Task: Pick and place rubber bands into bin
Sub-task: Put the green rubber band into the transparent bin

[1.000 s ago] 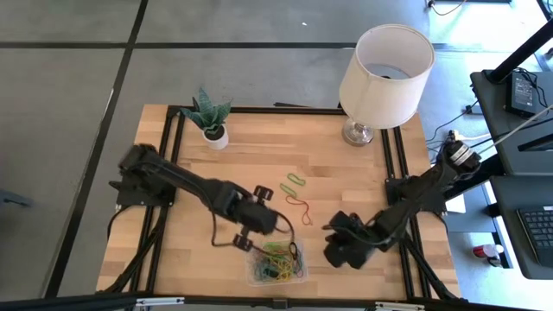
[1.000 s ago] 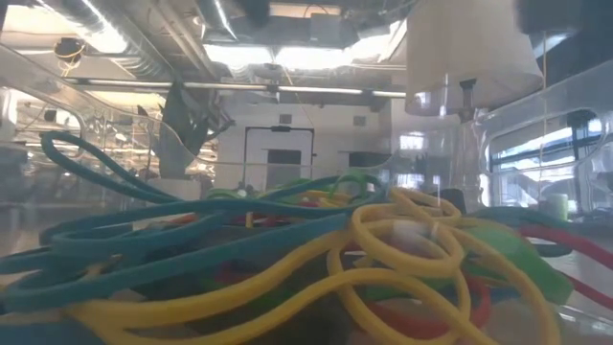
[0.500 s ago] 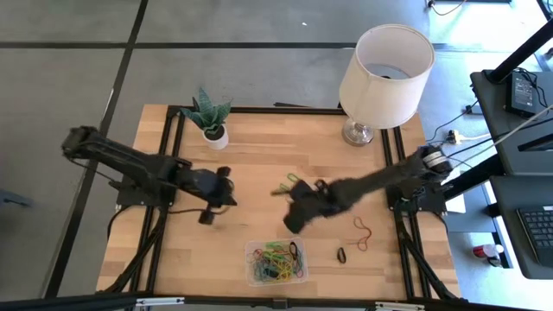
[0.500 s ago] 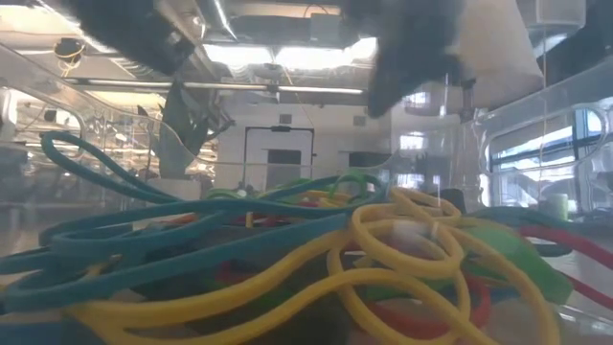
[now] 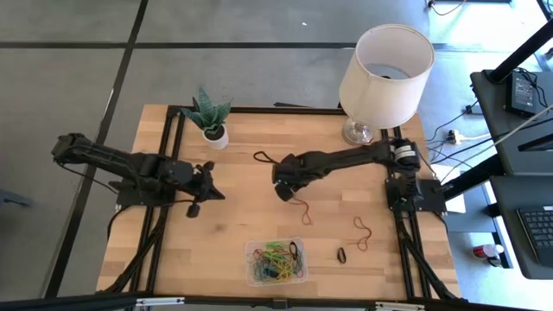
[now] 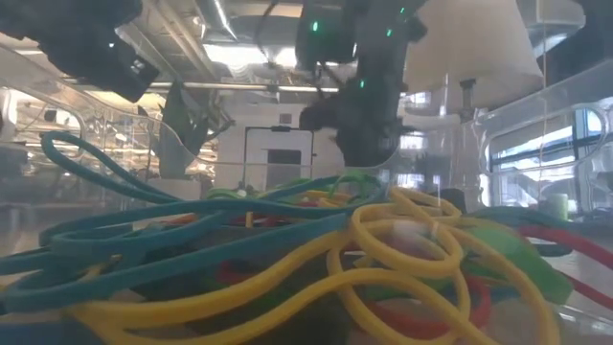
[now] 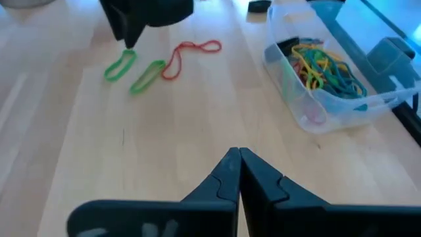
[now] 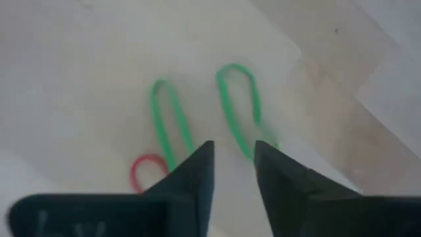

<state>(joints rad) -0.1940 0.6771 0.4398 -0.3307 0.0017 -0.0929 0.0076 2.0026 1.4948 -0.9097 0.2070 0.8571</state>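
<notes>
The counter (image 5: 233,225) is pale wood with visible plank seams and a smooth, lightly satin finish, edged by black matt metal rails (image 5: 173,130). The bin (image 7: 342,102) is clear, glossy plastic with rounded corners. The rubber bands (image 7: 322,66) inside the bin are smooth, matt elastic. Two green bands (image 8: 197,115) and a red band (image 7: 191,52) lie on bare wood beside the bin. The lamp shade (image 5: 386,65) looks like white matt cloth; the lamp base (image 5: 358,134) is glossy metal. The left claw (image 7: 237,172) is dark matt plastic.
</notes>
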